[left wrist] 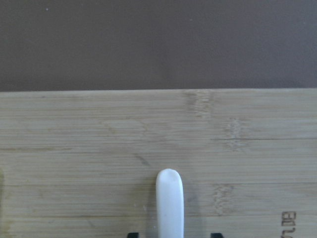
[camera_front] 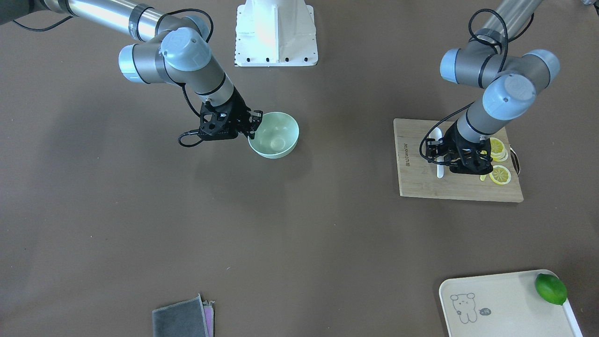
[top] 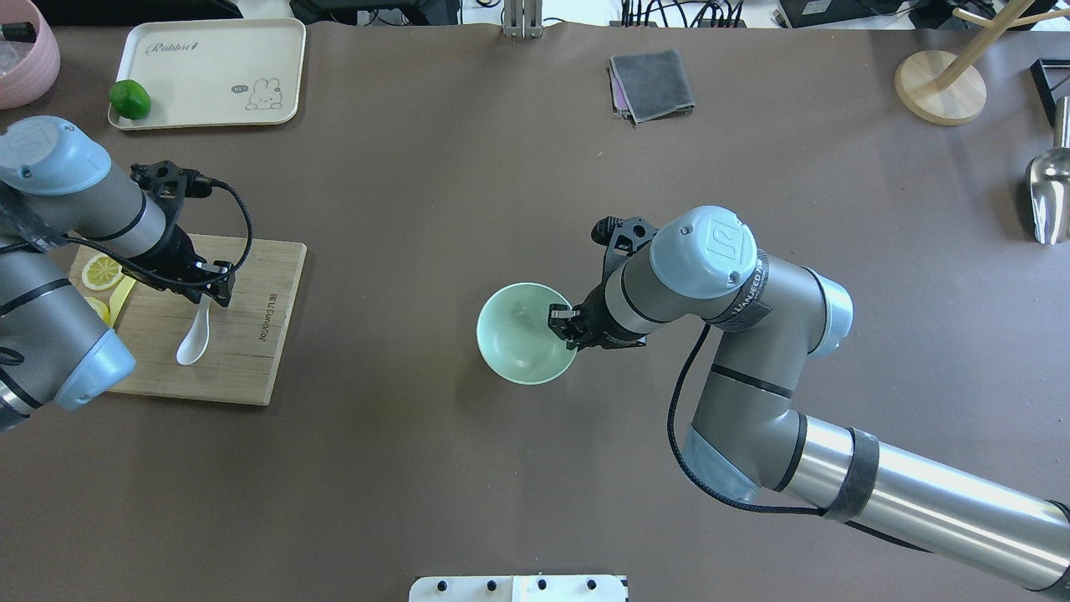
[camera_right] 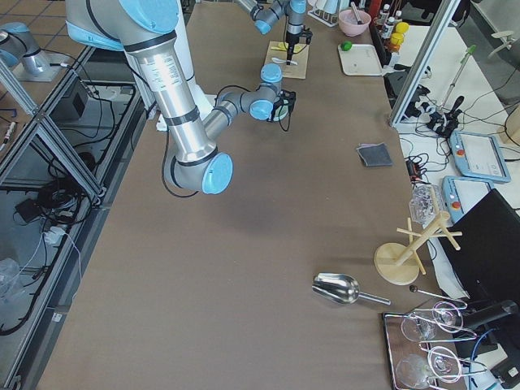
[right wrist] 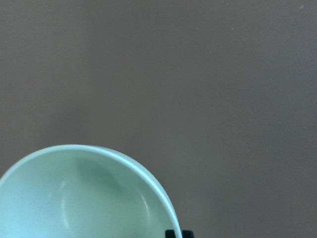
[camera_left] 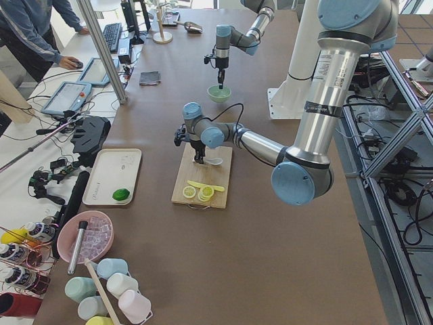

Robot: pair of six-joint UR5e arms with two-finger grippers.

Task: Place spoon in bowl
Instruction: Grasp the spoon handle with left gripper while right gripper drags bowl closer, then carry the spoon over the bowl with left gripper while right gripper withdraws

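Left gripper: Your left gripper (top: pixel 216 291) is down over the bamboo cutting board (top: pixel 242 359) with its fingers spread. In the wrist view the two fingertips (left wrist: pixel 215 235) just show at the bottom edge, one on each side of the handle. Bare wood shows between each tip and the handle, so the gripper has hold of nothing.

Spoon: The white soup spoon (top: pixel 194 339) lies flat on the board. Its handle runs between your left fingers, and its rounded end pokes out just past the tips. The scoop lies back on the robot's side of the fingers.

Right gripper: Your right gripper (top: pixel 567 326) sits at the rim of the bowl with its fingers drawn close together. The wrist view shows two dark fingertips (right wrist: pixel 185 233), one on each side of the wall. As far as you can see, the fingers are pinched on the rim.

Bowl: The mint-green bowl (top: pixel 518 334) stands upright on the brown table cover. Its rim is between the right fingers, and it is well apart from the left fingers and the spoon.

Lemon slices: The lemon slices (top: pixel 100 272) lie on the same board, near the left fingers and on the side away from the bowl. A thin yellow utensil (top: pixel 122 297) lies beside them.

Lime: The lime (top: pixel 130 99) sits at one corner of the cream tray (top: pixel 217 67), well apart from the left fingers.

Grey cloth: The folded grey cloth (top: pixel 652 84) is well apart from both pairs of fingers.
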